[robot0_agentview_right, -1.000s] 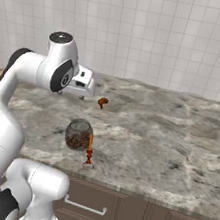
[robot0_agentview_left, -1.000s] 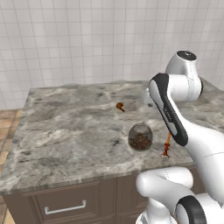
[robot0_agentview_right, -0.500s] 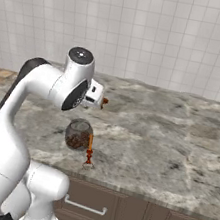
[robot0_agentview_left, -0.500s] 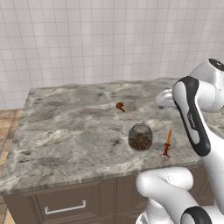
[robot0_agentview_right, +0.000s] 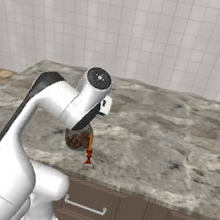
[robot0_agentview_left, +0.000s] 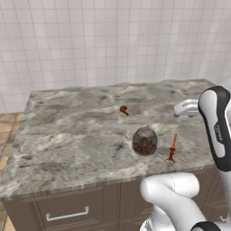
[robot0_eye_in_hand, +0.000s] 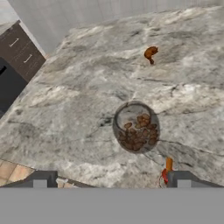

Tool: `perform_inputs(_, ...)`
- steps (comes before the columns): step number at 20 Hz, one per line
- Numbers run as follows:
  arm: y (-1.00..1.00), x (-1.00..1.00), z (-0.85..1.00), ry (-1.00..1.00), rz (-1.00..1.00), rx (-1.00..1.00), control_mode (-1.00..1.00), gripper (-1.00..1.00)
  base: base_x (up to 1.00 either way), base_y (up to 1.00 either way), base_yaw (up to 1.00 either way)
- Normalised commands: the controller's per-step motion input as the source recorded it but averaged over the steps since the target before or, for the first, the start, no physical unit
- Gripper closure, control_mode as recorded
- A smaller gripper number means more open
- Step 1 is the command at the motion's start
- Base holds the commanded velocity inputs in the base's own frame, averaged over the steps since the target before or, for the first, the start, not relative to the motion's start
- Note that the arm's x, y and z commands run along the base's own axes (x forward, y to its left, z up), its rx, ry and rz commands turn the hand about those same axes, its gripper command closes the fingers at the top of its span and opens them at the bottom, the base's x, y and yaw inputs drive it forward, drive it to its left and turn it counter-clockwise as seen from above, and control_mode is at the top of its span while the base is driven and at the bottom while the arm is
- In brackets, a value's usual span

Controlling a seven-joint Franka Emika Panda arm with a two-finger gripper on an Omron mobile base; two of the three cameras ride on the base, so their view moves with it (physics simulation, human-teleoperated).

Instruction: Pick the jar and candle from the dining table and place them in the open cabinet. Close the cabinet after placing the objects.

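Note:
The jar (robot0_agentview_left: pixel 144 140) is squat clear glass with brown lumps and stands near the front edge of the dining table (robot0_agentview_left: pixel 67 131), a grey veined marble slab. Just right of it the thin orange candle (robot0_agentview_left: pixel 172 148) stands upright on its dark red base. In the hand view, my gripper (robot0_eye_in_hand: pixel 111 180) hangs open above the table, with the jar (robot0_eye_in_hand: pixel 136 127) ahead between its fingertips and the candle (robot0_eye_in_hand: pixel 168 168) close to the right fingertip (robot0_eye_in_hand: pixel 183 178). Nothing is held. In the right base view my arm partly hides the jar (robot0_agentview_right: pixel 78 140), and the candle (robot0_agentview_right: pixel 89 150) stands clear beside it. The cabinet is at the top left of the hand view.
A small orange-brown lump (robot0_agentview_left: pixel 123 109) lies on the marble behind the jar, also seen as the lump (robot0_eye_in_hand: pixel 150 53). Dark brown drawer fronts (robot0_agentview_left: pixel 67 212) with silver handles run under the table's front edge. A white tiled wall (robot0_agentview_left: pixel 113 40) stands behind.
My arm has swung to the right in the left base view, and the hand has shifted right over the table. The jar, candle and lump have not moved.

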Motion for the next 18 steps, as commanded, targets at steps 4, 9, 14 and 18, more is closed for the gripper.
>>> perform_inputs(4, -0.22, -0.19, -0.08, -0.11, 0.17, 0.01, -1.00, -1.00, 0.00, 0.00, 0.00)
perform_inputs(9, -0.22, -0.14, -0.09, -0.05, 0.17, 0.00, -1.00, -1.00, 0.00, 0.00, 0.00)
perform_inputs(14, -0.19, -0.11, -0.13, 0.00, 0.17, 0.00, -1.00, -1.00, 0.00, 0.00, 0.00)
perform_inputs(18, -0.11, -0.13, -0.17, -0.05, 0.21, 0.00, -1.00, -1.00, 0.00, 0.00, 0.00)
